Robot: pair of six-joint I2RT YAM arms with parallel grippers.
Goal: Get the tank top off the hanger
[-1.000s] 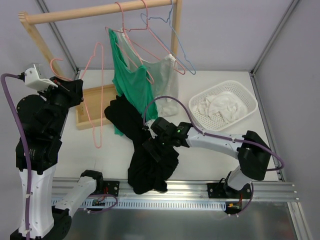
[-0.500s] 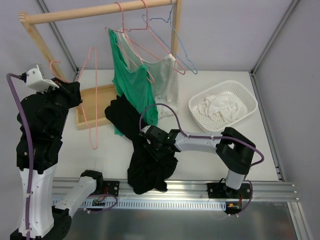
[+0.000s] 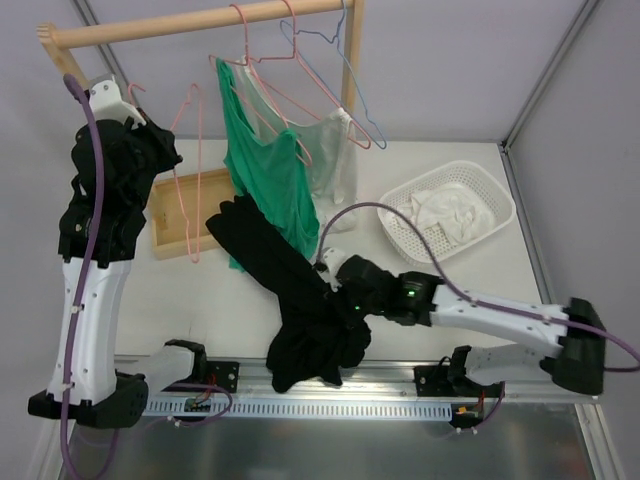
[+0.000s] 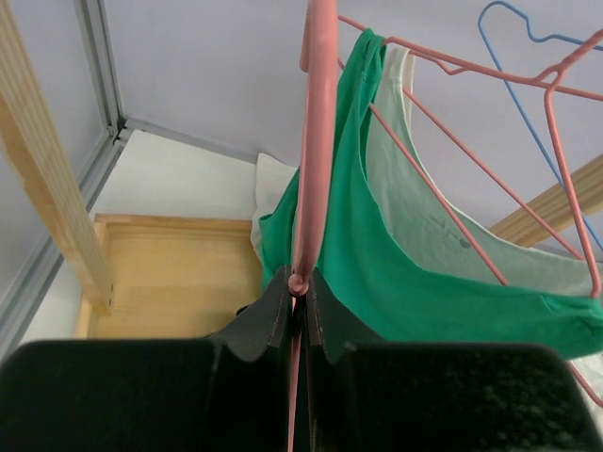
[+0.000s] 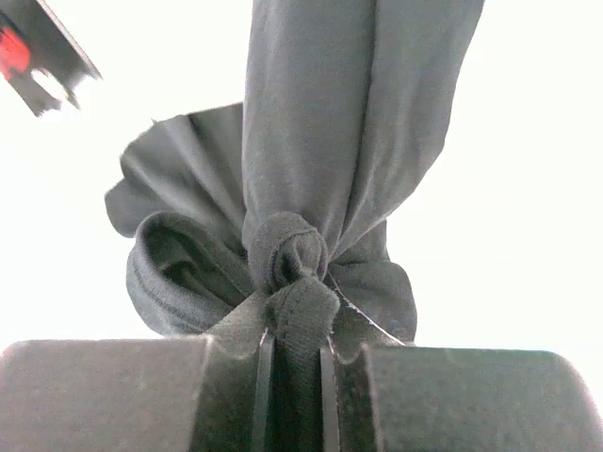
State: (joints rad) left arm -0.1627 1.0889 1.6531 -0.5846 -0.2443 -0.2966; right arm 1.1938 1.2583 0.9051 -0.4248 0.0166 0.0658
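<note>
The black tank top (image 3: 290,290) stretches across the table from beside the wooden tray to the near edge, bunched at its near end. My right gripper (image 3: 335,300) is shut on a rolled fold of it, and in the right wrist view the dark fabric (image 5: 349,113) fans out from the right gripper (image 5: 294,325). High at the left, my left gripper (image 3: 160,150) is shut on the wire of a bare pink hanger (image 3: 187,170). The left wrist view shows that hanger (image 4: 316,141) rising straight from the left gripper (image 4: 300,287). I cannot tell whether hanger and tank top still touch.
A wooden rail (image 3: 200,22) at the back carries a green top (image 3: 265,170), a pale top (image 3: 335,160) and a blue hanger (image 3: 350,90). A white basket (image 3: 500,200) with white cloth stands at the right. A wooden tray (image 3: 170,215) lies at the left.
The right gripper has shut on the black tank top. The left arm has carried the pink hanger toward the rail.
</note>
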